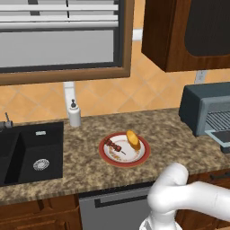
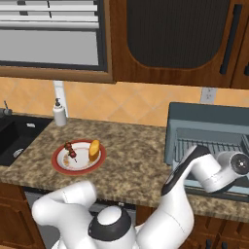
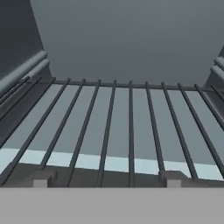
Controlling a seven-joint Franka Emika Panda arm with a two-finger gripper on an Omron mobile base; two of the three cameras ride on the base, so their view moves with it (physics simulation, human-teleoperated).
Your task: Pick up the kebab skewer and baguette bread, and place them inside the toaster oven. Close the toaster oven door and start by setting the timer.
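- The tool [image 3: 105, 183] sits at the mouth of the toaster oven [image 2: 204, 127]; its two finger tips [image 3: 40, 180] stand well apart at the bottom of the hand view, with nothing between them, so it is wide open and holds nothing.
- Just past the tips lies the wire rack [image 3: 131, 127] inside the oven, its thin bars running away toward the grey back wall.
- The toaster oven door [image 1: 223, 136] is down and open at the counter's right end.
- The arm reaches from the base to the oven's front in the right base view.
- Further left on the speckled counter [image 1: 85, 152] sits a red-rimmed plate [image 1: 124, 162].
- The kebab skewer [image 1: 113, 146] lies on the plate's left part, the baguette bread [image 1: 133, 139] on its right.
- Behind them a soap dispenser [image 1: 74, 113] stands by the black sink [image 1: 27, 150].
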